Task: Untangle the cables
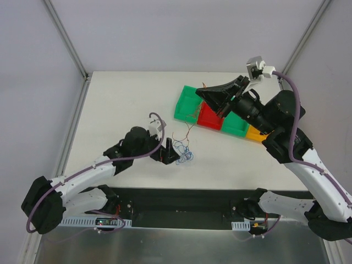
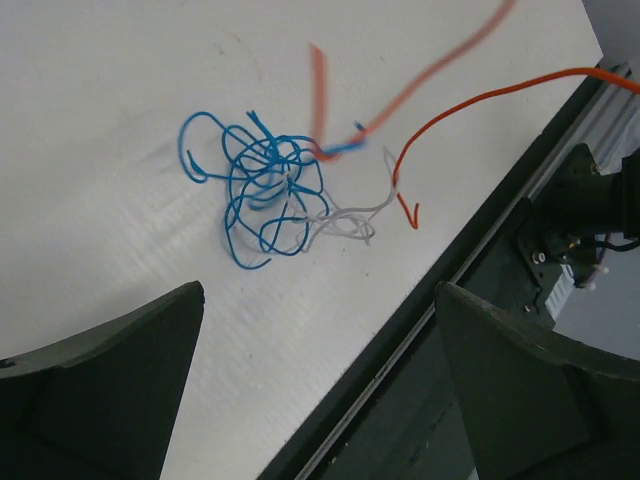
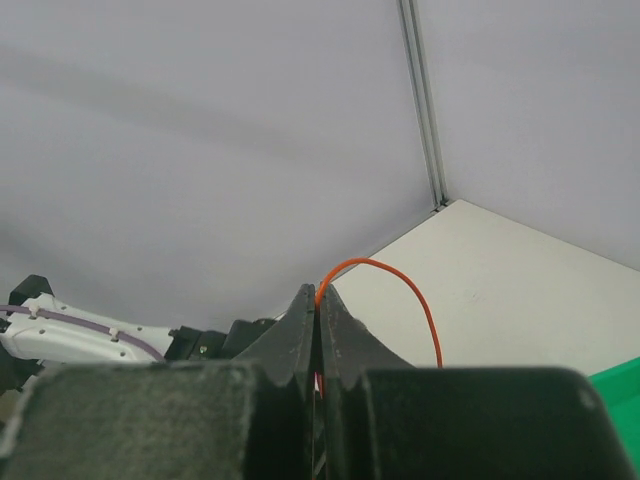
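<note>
**Operator:** Where do things stand?

**Spotter:** Your right claw [image 3: 318, 315] is pinched shut on the orange strand [image 3: 365, 261] and raised above the tray [image 1: 186, 99]. The knot [image 2: 262, 190] lies on the table [image 1: 121, 104] near the tray, on the side toward the left arm's base. Your left claw [image 2: 320, 295] hangs over the knot's side away from the tray. It is spread wide and holds nothing.

**Operator:** So I just pull the orange one out?

**Spotter:** I'd say that's the step, but pin the knot first. These cables look light and springy, so a bare pull would probably drag the whole clump toward the tray. Bring your left claw down on the blue loops, not on the orange. Then draw the right claw away slowly, in line with the strand. If the clump lifts, stop and take a new hold. Don't tug.

**Operator:** How many cables am I dealing with?

**Spotter:** In the left wrist view I count one blue strand [image 2: 205, 125] snarled on itself and one white strand [image 2: 345, 218] threaded through it. There are two orange runs, one sharp and one blurred, and I cannot tell whether they are one cable or two. That makes three colours, so three cables at least. The tray has four compartments: two green, one red and one yellow. Thin orange wire seems to hang over its first green one.
</note>
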{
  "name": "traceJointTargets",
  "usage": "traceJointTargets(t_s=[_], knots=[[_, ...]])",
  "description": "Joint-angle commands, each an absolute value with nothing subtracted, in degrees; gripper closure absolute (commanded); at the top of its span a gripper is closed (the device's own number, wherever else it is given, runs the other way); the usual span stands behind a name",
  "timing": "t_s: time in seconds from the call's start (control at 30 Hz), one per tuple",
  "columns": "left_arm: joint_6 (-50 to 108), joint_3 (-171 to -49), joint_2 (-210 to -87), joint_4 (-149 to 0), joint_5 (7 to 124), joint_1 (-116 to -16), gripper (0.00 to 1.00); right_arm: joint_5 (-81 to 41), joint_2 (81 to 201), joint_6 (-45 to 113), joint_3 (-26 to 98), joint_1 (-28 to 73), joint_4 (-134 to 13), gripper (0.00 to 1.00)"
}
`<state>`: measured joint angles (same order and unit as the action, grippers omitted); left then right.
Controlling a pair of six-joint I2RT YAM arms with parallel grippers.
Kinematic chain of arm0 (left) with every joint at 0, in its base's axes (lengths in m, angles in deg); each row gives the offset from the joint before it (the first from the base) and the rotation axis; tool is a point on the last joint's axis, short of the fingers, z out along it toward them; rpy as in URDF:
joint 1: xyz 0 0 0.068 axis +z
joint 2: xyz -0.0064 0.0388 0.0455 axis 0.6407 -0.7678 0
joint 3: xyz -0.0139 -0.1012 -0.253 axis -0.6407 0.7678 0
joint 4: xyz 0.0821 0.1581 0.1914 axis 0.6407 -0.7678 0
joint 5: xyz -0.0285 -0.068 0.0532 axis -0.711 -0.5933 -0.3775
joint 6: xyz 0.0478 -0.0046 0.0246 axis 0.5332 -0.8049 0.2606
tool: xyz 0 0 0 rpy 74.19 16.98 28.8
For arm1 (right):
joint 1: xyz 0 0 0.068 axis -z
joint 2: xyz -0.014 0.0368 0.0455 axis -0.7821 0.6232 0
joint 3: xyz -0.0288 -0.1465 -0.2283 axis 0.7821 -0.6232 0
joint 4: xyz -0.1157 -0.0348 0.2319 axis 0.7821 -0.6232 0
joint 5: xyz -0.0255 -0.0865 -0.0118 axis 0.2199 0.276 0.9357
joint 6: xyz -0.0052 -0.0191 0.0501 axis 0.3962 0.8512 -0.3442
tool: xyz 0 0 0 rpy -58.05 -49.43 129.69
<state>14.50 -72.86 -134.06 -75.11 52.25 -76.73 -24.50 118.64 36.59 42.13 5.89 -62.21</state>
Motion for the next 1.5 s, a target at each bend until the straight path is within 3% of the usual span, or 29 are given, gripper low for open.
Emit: traceJointTargets(t_s=[0.0,0.33,0.47,0.6,0.77,0.83,0.87,1.23,1.33,1.47], knots=[[20.31,-66.35,-131.81,-52.53,69.67,-85.18,0.01,-24.09,116.48,35.74,42.37,6.10,-58.69,0.99],[31.40,-67.47,-150.17,-33.70,73.30,-94.24,0.02,-24.44,115.07,35.57,43.34,6.10,-59.66,0.99],[30.71,-69.76,-156.94,-31.06,71.90,-94.42,0.11,-24.44,114.72,36.01,44.13,6.27,-59.66,1.00],[28.07,-70.12,-160.82,-29.21,70.31,-94.42,0.30,-24.09,114.19,36.18,45.01,6.19,-61.77,0.99],[26.65,-69.85,-161.96,-28.68,73.39,-93.46,0.74,-24.09,112.96,36.01,44.92,6.27,-61.68,0.99],[25.87,-71.25,-161.88,-33.05,73.30,-92.41,0.95,-23.56,112.52,36.53,45.10,6.19,-62.29,0.99],[24.91,-72.56,-161.79,-37.77,75.31,-91.44,1.00,-22.86,112.08,36.97,45.19,6.27,-62.99,0.99],[3.99,-71.52,-149.51,-70.83,77.68,-67.28,1.00,-5.64,104.27,49.97,44.40,6.19,-73.36,0.99],[1.78,-71.52,-143.26,-79.62,84.63,-62.36,1.00,-2.56,102.16,51.39,42.82,6.19,-74.34,0.99],[5.03,-72.66,-137.80,-82.64,84.29,-57.08,1.00,-1.76,100.57,51.83,39.83,6.27,-74.25,0.99]])
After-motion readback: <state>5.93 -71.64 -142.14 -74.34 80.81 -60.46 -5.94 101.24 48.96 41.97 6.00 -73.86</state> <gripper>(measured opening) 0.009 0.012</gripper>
